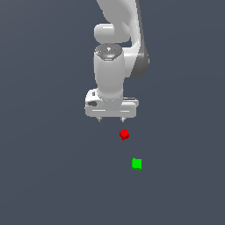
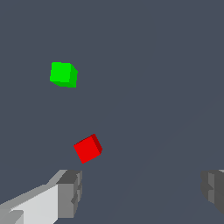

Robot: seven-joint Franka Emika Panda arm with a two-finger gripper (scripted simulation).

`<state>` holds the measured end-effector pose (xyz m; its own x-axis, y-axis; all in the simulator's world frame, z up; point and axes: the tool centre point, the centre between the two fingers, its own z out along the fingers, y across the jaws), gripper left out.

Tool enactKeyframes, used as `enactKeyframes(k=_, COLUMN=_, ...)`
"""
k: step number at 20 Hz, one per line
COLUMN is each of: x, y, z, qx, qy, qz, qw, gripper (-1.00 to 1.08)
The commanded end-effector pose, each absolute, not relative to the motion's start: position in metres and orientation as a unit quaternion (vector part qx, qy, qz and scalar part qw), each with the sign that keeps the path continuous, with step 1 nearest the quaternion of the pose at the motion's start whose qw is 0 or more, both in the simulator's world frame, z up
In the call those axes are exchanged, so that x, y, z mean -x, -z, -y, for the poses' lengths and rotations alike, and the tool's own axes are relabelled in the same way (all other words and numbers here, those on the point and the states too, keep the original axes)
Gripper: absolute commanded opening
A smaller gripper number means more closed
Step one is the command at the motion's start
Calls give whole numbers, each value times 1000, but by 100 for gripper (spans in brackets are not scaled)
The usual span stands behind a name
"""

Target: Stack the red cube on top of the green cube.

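Items shown: one red cube, one green cube, two cubes in total; one robot arm.

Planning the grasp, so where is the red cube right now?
In the exterior view the red cube lies on the floor just below the open gripper, slightly toward that view's right, apart from the green cube.

Red cube: small, plain, bright red, resting flat on the dark grey surface, turned at an angle. Green cube: same size, bright green, resting flat nearby but apart, toward the exterior view's lower right of the red one.
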<state>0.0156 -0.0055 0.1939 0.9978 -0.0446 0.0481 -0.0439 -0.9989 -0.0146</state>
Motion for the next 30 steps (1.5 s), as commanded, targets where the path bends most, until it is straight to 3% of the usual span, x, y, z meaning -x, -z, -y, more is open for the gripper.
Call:
enactKeyframes(k=1, x=-16, y=-194, z=6, qx=999, qy=24, qz=-22, qw=7, gripper=100)
enactKeyframes(k=9, x=-16, y=-177, z=-5, qx=1000, qy=21, qz=11, qw=6, gripper=100)
enactKeyframes(k=22, x=-4, y=-93, z=-56, qx=985, qy=5, qz=175, qw=3, gripper=100)
enactKeyframes(k=30, x=2, y=-70, z=-67, qx=976, qy=0, qz=217, qw=0, gripper=100)
